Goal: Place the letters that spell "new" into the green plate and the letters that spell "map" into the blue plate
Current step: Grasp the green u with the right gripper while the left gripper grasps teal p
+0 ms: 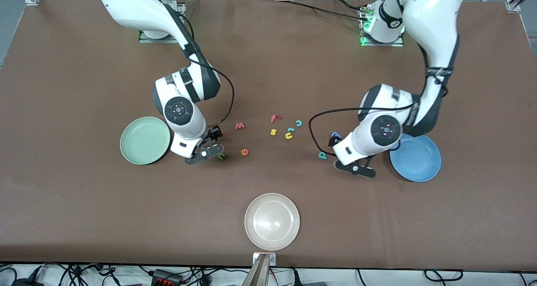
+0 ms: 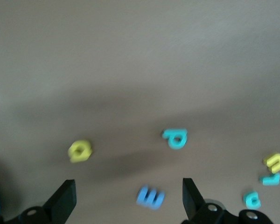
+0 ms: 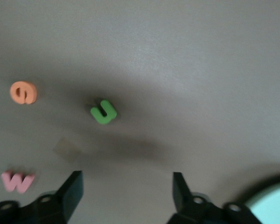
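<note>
Evidently both open-jawed, empty grippers are choosing first letters: right gripper (image 1: 215,141) at lower-left centre needs to straddle the green n (image 1: 221,155), left gripper (image 1: 353,154) (lower right) the blue m (image 1: 335,135).

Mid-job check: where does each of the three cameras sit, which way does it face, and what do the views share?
Front view: high across the table, facing both bases; shows both arms, green plate, blue plate, off-white plate.
Left wrist view: on the left arm's wrist, looking down past the open left gripper at blue m, teal p, yellow a.
Right wrist view: on the right wrist, looking down past the right gripper at green n, orange e, pink w.
Shared: front view also shows p, n.
</note>
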Tool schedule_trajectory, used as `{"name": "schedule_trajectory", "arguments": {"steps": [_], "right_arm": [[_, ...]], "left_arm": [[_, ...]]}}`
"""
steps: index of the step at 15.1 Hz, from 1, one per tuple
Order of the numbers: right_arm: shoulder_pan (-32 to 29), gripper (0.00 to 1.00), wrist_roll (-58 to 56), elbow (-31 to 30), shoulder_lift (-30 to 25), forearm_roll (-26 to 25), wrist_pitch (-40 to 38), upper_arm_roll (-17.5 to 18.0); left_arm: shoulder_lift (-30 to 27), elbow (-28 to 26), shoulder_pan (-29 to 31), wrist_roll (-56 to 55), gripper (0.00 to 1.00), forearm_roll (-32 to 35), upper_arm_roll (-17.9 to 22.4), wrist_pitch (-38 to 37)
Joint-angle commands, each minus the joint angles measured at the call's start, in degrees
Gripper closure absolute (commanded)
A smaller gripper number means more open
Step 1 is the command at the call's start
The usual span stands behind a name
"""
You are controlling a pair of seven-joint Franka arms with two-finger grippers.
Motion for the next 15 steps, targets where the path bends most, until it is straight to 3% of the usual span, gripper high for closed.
{"name": "schedule_trajectory", "arguments": {"steps": [1,5,11,15], "right_arm": [[-0.14,0.25,0.15,1.77,3.08,0.47,2.7,0.41],[1.09,0.28,-0.63,5.28,5.63,1.09,2.71,0.49],[2.14,0.32,-1.51,9.33,8.89,0.91,2.8,0.49],[2.06,0.34,-2.65,9.77,10.03,0.91,3.59,0.49]], "left_arm": [[3.4,2.57,-1.59,3.25,0.0,-0.44,0.41,3.96],[6.47,1.96,-4.06,2.72,0.01,-0.26,0.49,9.76],[8.94,1.6,-5.38,3.34,0.1,-0.26,0.49,10.03],[9.73,1.69,-5.29,3.52,0.3,-0.17,0.58,10.12]]}}
